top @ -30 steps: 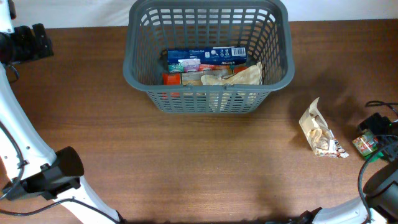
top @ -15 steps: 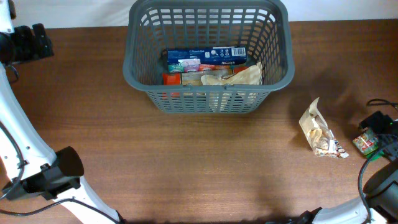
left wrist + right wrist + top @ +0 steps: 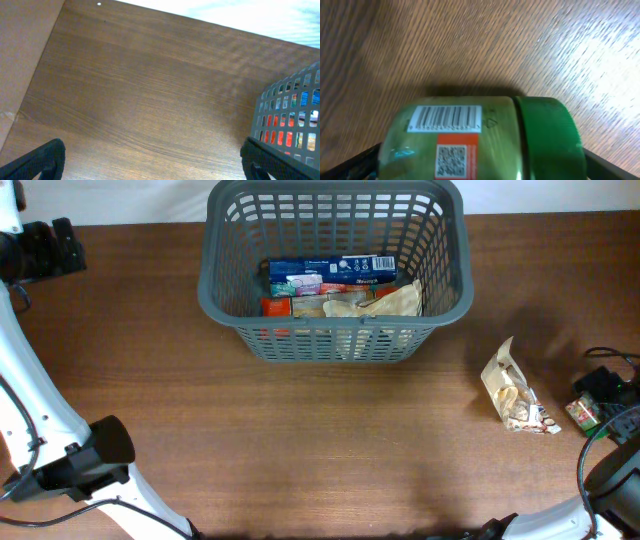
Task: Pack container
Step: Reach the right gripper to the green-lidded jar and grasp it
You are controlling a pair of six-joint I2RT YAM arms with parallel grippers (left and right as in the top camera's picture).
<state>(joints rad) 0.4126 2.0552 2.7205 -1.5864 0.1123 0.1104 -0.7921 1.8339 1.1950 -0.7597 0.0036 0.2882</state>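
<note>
Overhead, the wooden surface [image 3: 330, 450] carries the dark grey container [image 3: 330, 345] at its far middle with groceries [image 3: 330, 285] inside, a torn snack bag [image 3: 515, 398] well to its right, then a green-lidded jar [image 3: 470, 140] lying within the wide-spread right gripper [image 3: 482, 167], while the left gripper [image 3: 160, 162], also wide, hangs left of the container

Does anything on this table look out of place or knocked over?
Two items sit outside the basket: a crumpled snack bag lying flat to its right, and a green-lidded jar tipped on its side farther right.
</note>
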